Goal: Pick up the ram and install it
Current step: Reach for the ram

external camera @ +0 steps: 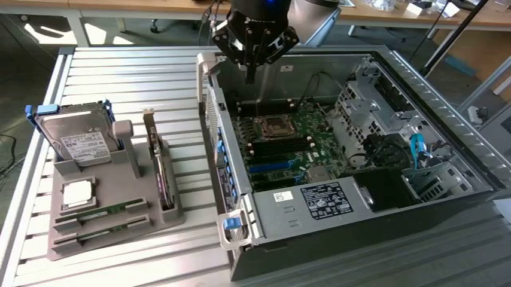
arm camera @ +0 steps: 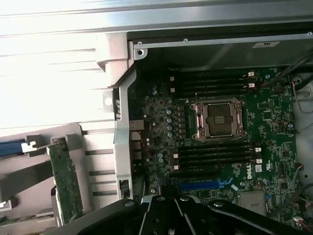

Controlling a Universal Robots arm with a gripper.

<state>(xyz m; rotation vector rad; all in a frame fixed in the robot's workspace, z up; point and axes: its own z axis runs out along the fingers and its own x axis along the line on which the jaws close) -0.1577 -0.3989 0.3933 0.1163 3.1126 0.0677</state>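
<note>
Nearest: the end of an open PC case (external camera: 359, 245) lying on its side on a slatted grey desk (external camera: 136, 78), PSU (external camera: 319, 202) w/ white label facing up. Just beside the case, on the exterior view's left, sits a grey tray (external camera: 164, 224).

The ram (external camera: 108, 210) stands on its long edge in a slot at the tray's near end. A second stick (external camera: 100, 229) lies parallel just in front of it, the two not touching. Also in the tray:
- a square silver CPU (external camera: 78, 192) behind the sticks
- an HDD (external camera: 76, 140) standing upright in a blue frame at the far end
- an expansion card (external camera: 160, 170) standing on edge along the side nearest the case

Inside the case is a green mobo (external camera: 291, 146) w/ a CPU socket (external camera: 276, 125). The wrist view shows long black slots (arm camera: 215, 152) on both sides of the socket.

The arm (external camera: 254, 15) hangs over the case's far corner. Its black fingers (external camera: 250, 72) point down, pressed together to one narrow tip. They are above the mobo's far edge, touching nothing and well apart from the ram.
</note>
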